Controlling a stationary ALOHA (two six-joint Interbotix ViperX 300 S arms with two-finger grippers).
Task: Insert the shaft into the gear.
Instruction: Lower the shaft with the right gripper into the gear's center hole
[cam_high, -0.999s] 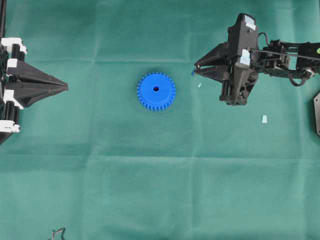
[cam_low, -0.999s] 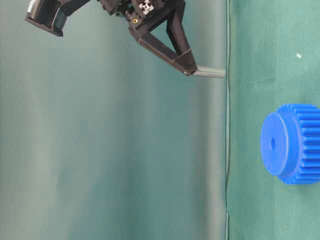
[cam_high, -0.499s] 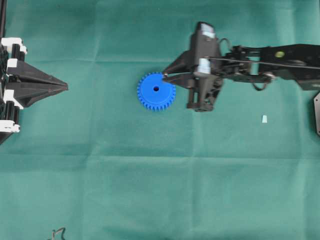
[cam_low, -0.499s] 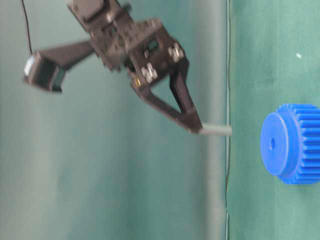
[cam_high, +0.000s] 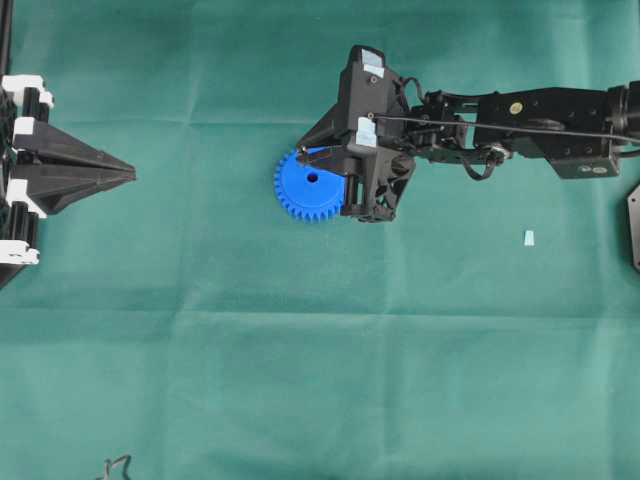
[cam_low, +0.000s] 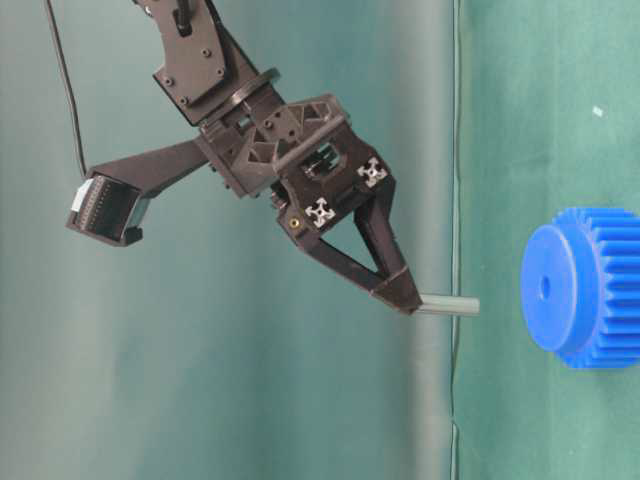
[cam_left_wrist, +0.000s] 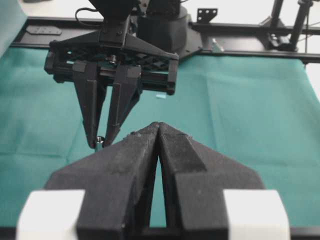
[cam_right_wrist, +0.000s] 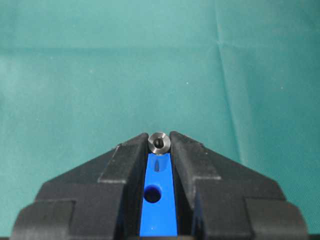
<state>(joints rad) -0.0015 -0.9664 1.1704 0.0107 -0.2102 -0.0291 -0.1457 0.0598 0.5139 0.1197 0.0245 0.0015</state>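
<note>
Silvery shaft (cam_right_wrist: 159, 143) between fingertips (cam_right_wrist: 131, 150) (seemingly upright)

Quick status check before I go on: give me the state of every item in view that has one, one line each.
Shaft: clamped at the right gripper's tips, pointing down, above the gear, not inserted.
Gear: flat on the cloth, hub up, centre hole empty.
Right gripper: shut on the shaft, over the gear.
Left gripper: shut, empty, well away from the gear.
Pale scrap: loose on the cloth.
</note>
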